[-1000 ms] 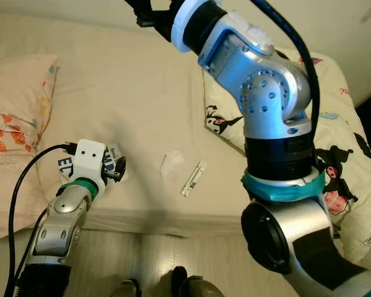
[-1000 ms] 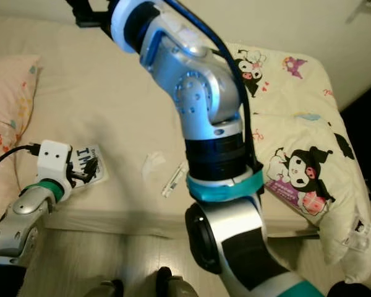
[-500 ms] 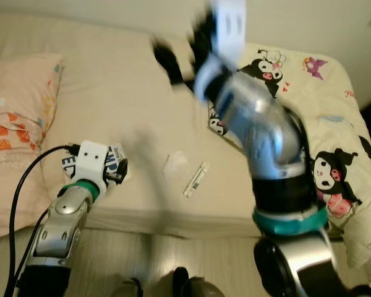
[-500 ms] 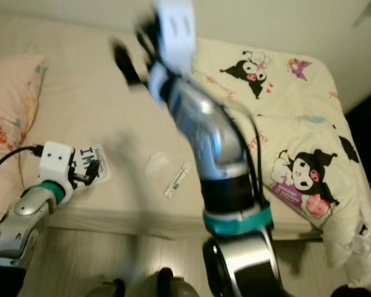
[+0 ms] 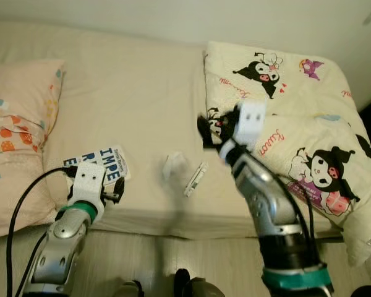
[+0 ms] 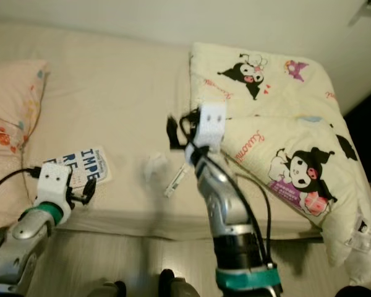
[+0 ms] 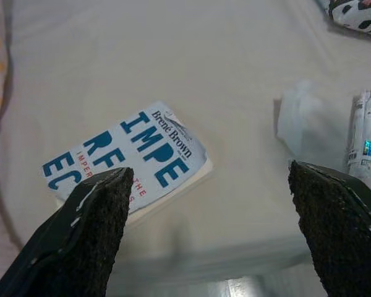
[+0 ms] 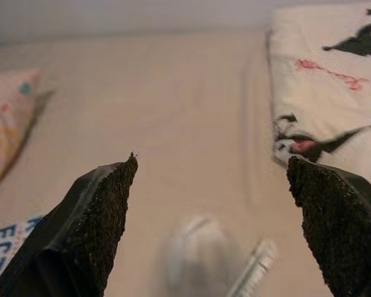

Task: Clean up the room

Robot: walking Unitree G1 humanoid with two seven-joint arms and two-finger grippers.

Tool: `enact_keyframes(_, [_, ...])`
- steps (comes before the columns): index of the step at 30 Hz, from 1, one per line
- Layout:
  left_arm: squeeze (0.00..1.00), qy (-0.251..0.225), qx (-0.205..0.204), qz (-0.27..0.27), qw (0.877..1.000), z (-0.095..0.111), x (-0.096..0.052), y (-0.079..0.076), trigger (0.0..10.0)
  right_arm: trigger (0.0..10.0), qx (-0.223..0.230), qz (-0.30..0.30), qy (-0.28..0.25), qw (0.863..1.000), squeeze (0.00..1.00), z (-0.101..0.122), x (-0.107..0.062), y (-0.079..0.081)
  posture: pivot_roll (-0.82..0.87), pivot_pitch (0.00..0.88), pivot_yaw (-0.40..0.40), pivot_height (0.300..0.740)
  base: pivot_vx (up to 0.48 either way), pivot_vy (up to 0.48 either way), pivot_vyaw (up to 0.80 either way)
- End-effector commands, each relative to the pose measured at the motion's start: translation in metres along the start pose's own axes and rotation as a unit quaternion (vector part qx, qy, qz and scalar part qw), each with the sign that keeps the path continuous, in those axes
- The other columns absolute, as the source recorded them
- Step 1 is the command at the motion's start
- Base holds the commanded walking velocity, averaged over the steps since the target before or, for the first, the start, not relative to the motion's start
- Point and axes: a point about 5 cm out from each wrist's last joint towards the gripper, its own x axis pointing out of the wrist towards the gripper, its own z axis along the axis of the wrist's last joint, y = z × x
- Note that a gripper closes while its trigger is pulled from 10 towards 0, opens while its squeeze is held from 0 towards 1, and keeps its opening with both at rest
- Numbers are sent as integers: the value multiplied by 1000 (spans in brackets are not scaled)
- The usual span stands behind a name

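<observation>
The right gripper [image 8: 213, 229] hung over the bed [image 5: 142, 80] with its fingers spread wide and nothing between them, above a crumpled white tissue [image 5: 173, 165] and a slim white wrapper [image 5: 195, 179] lying just beside each other on the sheet. The left gripper [image 7: 213, 232], fingers likewise wide apart and empty, hovered at the bed's near edge by a blue-lettered book [image 5: 105, 166]. A cartoon-print quilt [image 5: 297, 136] lay to the right, a patterned pillow [image 5: 18, 124] to the left.
</observation>
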Motion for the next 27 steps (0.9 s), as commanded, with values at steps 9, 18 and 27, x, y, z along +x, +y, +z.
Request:
enact_keyframes(9, [0,20,16,-13,1000,-14,-4,-8,10000,10000,2,-55,46,997,0,-49,-18,-22,125,149,-38,740,0,0,0])
enact_keyframes(18, [0,17,30,-14,999,-8,3,-2,10000,10000,10,-163,91,982,0,-97,-51,-62,168,115,-21,740,0,0,0])
enact_keyframes(27, [0,37,37,-41,998,-17,3,-10,10000,10000,21,-252,102,962,0,-127,-94,-87,165,62,74,740,0,0,0])
